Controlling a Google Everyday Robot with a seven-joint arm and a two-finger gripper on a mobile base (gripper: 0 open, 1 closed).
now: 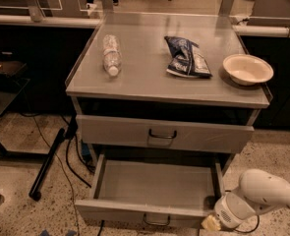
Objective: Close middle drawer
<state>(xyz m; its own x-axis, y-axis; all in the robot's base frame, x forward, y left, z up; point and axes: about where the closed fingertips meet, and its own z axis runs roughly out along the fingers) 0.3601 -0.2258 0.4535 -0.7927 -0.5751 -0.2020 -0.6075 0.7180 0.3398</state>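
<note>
The middle drawer (154, 183) stands pulled well out of the cabinet (164, 90), low in the view, its bare grey tray open to the camera. Its low front faces the viewer near the bottom edge, with a small dark handle (157, 221) at the centre. The gripper (210, 224) sits at the right end of that front, at the drawer's front right corner. It is touching the corner or just beside it; which of the two cannot be told. It lies well to the right of the handle, at about the same height. Whether the gripper is spread or pressed together cannot be told either; only a pale yellowish tip shows beyond the rounded white wrist. The arm (267, 193) comes in from the right edge, outside the drawer's right side, above the speckled floor (16, 200).

Above the open tray a taller-fronted drawer (125, 132) sits much further back. On the cabinet top lie a clear bottle (111, 54) on its side at the left, a dark blue bag (186, 57) in the middle and a pale bowl (247, 69) at the right, all well apart from the gripper. A dark pole (46, 163) leans left of the cabinet, with cables (71, 156) beside it
</note>
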